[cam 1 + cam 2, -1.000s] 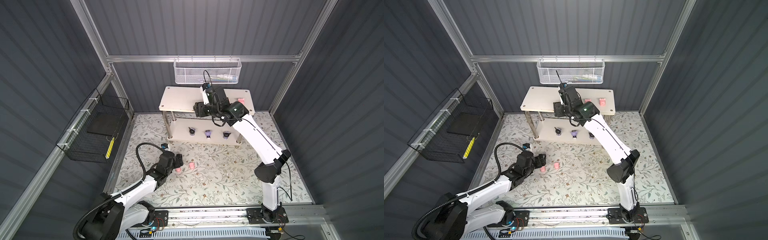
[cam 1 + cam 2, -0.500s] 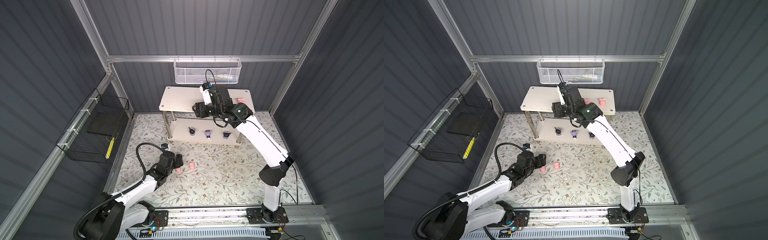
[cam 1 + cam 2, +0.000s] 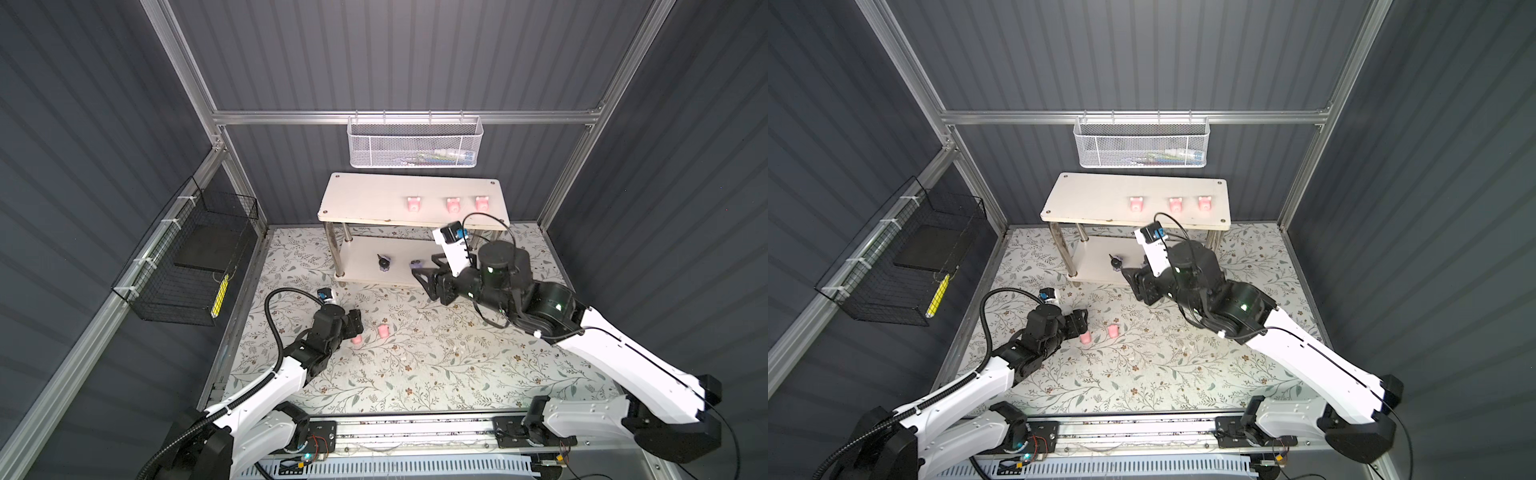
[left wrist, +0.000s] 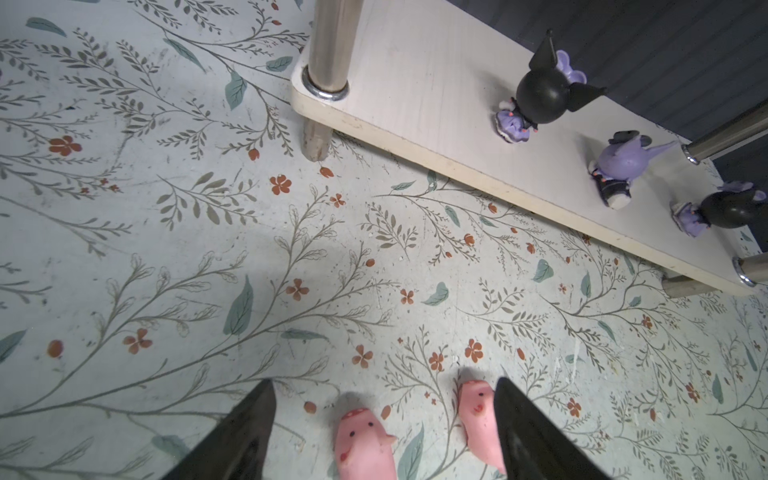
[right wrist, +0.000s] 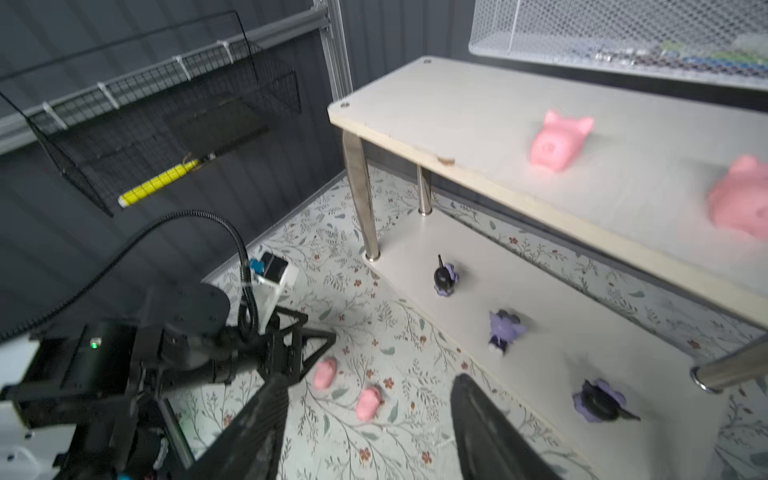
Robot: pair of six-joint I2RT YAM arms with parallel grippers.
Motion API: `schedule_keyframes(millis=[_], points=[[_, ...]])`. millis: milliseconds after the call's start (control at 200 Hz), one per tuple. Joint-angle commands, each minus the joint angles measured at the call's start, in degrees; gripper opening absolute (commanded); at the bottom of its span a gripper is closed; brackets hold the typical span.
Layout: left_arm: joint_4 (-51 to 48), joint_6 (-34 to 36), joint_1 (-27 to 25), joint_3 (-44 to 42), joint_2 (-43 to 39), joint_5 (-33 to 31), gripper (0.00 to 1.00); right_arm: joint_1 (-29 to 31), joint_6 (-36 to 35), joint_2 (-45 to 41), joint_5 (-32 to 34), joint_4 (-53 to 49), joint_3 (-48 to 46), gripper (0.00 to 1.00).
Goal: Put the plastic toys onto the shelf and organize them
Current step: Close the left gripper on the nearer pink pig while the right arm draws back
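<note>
the right arm [image 3: 498, 274] hides the purple toy [image 5: 598, 401] at the row's right end in both top views. in the left wrist view one pink pig [image 4: 363, 440] runs off the frame edge, and a second pink pig [image 4: 476, 409] sits partly behind the left hand's [image 4: 384, 384] finger [image 4: 532, 436]. the mesh basket's [image 3: 415, 145] contents are too small to tell.

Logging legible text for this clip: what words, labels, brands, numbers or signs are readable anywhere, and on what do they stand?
No text reads legibly in any view.
Yellow strip in the black wire basket: any markings too small to read.
Coloured items in the white mesh basket: blurred behind the mesh, unreadable.
Pink pig toys, purple toys, shelf: no lettering visible.
</note>
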Motion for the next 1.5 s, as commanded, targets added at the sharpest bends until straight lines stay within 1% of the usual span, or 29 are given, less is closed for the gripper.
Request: schedule_keyframes(millis=[0, 110, 205, 345, 470, 590, 670, 740, 785, 875, 971, 1216, 1366, 1436, 1496], points=[[-4.9, 0.3, 0.2, 1.3, -1.7, -0.9, 0.83, 1.9, 3.8, -5.5, 3.9, 0.3, -9.0, 0.64], [-6.4, -1.9, 0.2, 0.5, -2.6, 0.2, 0.84, 3.1, 9.4, -9.7, 4.4, 0.8, -18.2, 0.64], [-8.7, -4.8, 0.1, 0.1, -3.2, 0.6, 0.84, 3.7, 12.0, -10.9, 5.2, 2.0, -24.7, 0.64], [-11.7, -9.7, 0.1, -0.4, -3.3, 2.6, 0.83, 3.7, 13.8, -9.8, 6.6, 5.9, -32.6, 0.64], [-13.2, -13.3, -1.7, -1.2, -3.6, 3.0, 0.82, 3.6, 15.0, -6.7, 8.2, 10.2, -37.2, 0.64], [-14.4, -15.6, -5.6, -0.7, -2.8, 0.5, 0.82, 2.7, 17.7, -3.1, 9.2, 11.5, -39.1, 0.64], [-16.3, -17.6, -9.6, 1.0, -0.2, -3.3, 0.81, 1.6, 19.3, -1.2, 9.1, 12.5, -40.3, 0.64], [-16.1, -19.1, -11.4, 1.9, 2.7, -4.2, 0.81, 0.5, 20.7, -1.0, 9.0, 13.6, -41.5, 0.63], [-16.0, -20.8, -11.6, 1.9, 4.1, -4.6, 0.8, -0.2, 21.5, 0.6, 8.8, 14.2, -42.2, 0.63], [-16.0, -22.6, -11.7, 2.2, 6.0, -6.1, 0.77, -1.4, 22.7, 0.8, 8.7, 15.0, -43.3, 0.63], [-15.9, -22.8, -11.7, 3.2, 7.8, -7.3, 0.77, -2.2, 23.1, 0.7, 8.5, 16.0, -44.7, 0.63], [-13.7, -22.6, -11.7, 6.1, 14.0, -7.8, 0.71, -4.8, 22.8, 1.3, 5.8, 18.4, -46.8, 0.63], [-14.3, -22.7, -11.7, 7.9, 17.2, -8.5, 0.64, -5.8, 22.7, 1.2, 4.8, 19.4, -48.1, 0.63], [-14.0, -22.9, -11.7, 8.3, 18.0, -8.5, 0.6, -6.2, 22.6, 1.2, 4.4, 19.7, -48.4, 0.63], [-14.0, -22.8, -11.7, 8.8, 18.7, -8.2, 0.58, -6.5, 22.4, 1.1, 4.1, 19.9, -48.8, 0.63]])
